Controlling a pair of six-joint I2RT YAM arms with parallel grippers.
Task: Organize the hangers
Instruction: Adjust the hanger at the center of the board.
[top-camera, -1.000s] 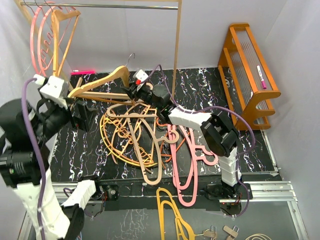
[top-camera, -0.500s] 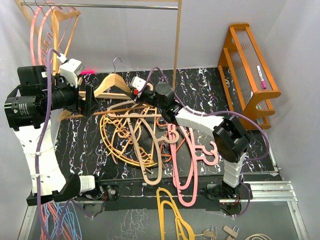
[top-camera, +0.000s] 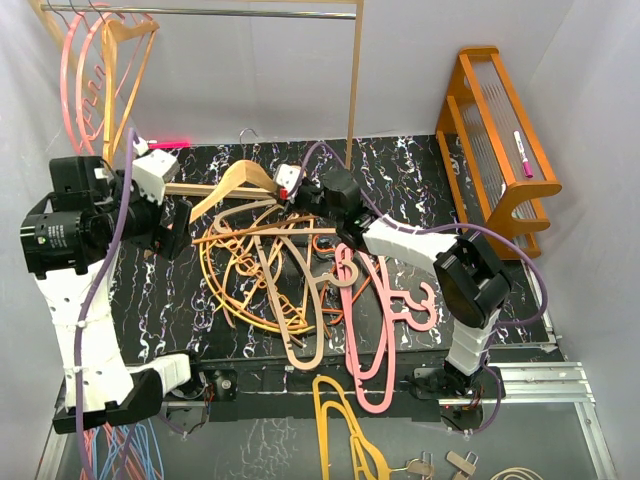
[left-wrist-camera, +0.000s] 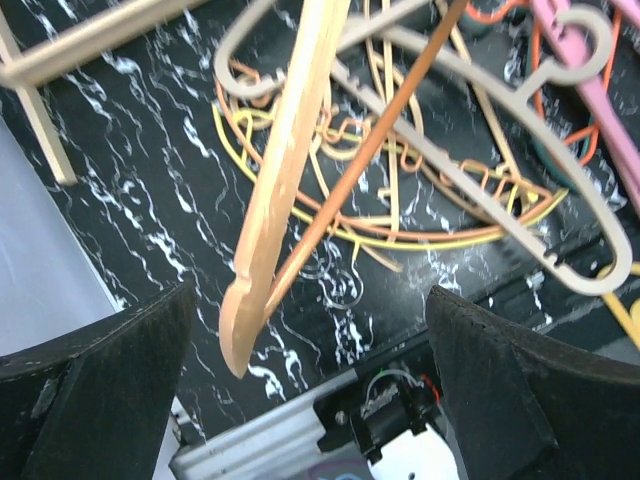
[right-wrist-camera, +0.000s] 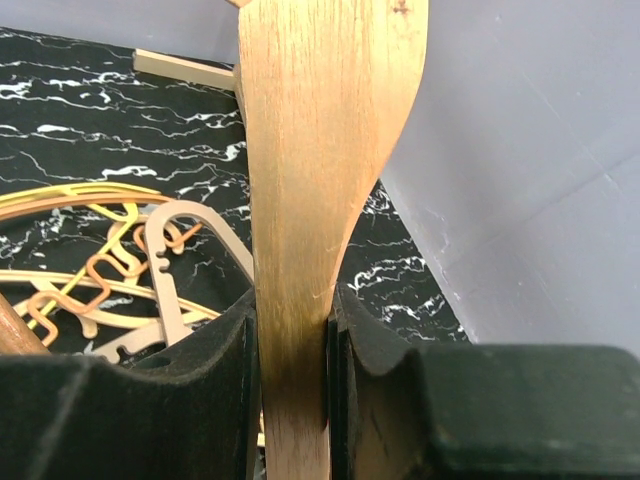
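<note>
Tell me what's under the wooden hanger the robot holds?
Tangled yellow and orange hangers on the black mat. The wooden hanger covers the bits right beneath it.

**A:** what did the room look like?
**B:** it had plain white walls (top-camera: 450, 60), a black marbled mat (top-camera: 400, 170), an orange wooden rack (top-camera: 497, 125) off its right side, and a clothes rail (top-camera: 220, 12) across the back. light was even

- We see the left arm (top-camera: 85, 330) and right arm (top-camera: 400, 240): white link shells, black round joint housings.
- Purple cables (top-camera: 95, 300) on both; the right one loops out at 3 o'clock.
- Fingers (left-wrist-camera: 100, 370): thick matte-black wedge pads.
</note>
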